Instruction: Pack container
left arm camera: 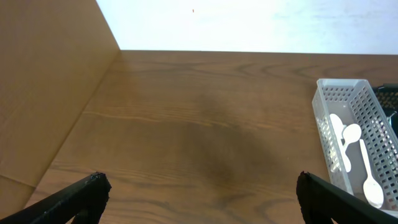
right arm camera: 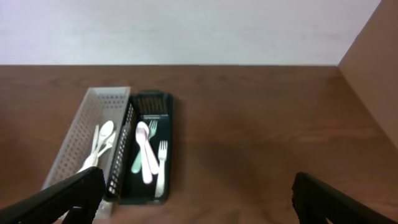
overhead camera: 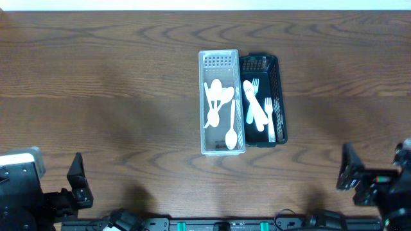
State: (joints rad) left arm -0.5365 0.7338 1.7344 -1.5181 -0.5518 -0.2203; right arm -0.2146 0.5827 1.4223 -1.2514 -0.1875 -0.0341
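Observation:
A white perforated container [overhead camera: 221, 64] sits mid-table holding several white plastic spoons [overhead camera: 217, 99]. A black perforated container [overhead camera: 280, 96] stands against its right side with several white forks [overhead camera: 255, 102] in it. Both show in the right wrist view, white [right arm camera: 81, 124] and black [right arm camera: 152, 102], and the white one shows in the left wrist view [left arm camera: 348, 93]. My left gripper [left arm camera: 199, 199] is open and empty at the front left, far from the containers. My right gripper [right arm camera: 199, 199] is open and empty at the front right.
The wooden table [overhead camera: 96, 77] stretches bare to the left and right of the containers. A white wall [left arm camera: 249, 25] lies beyond the far edge. The arm bases sit at the front corners.

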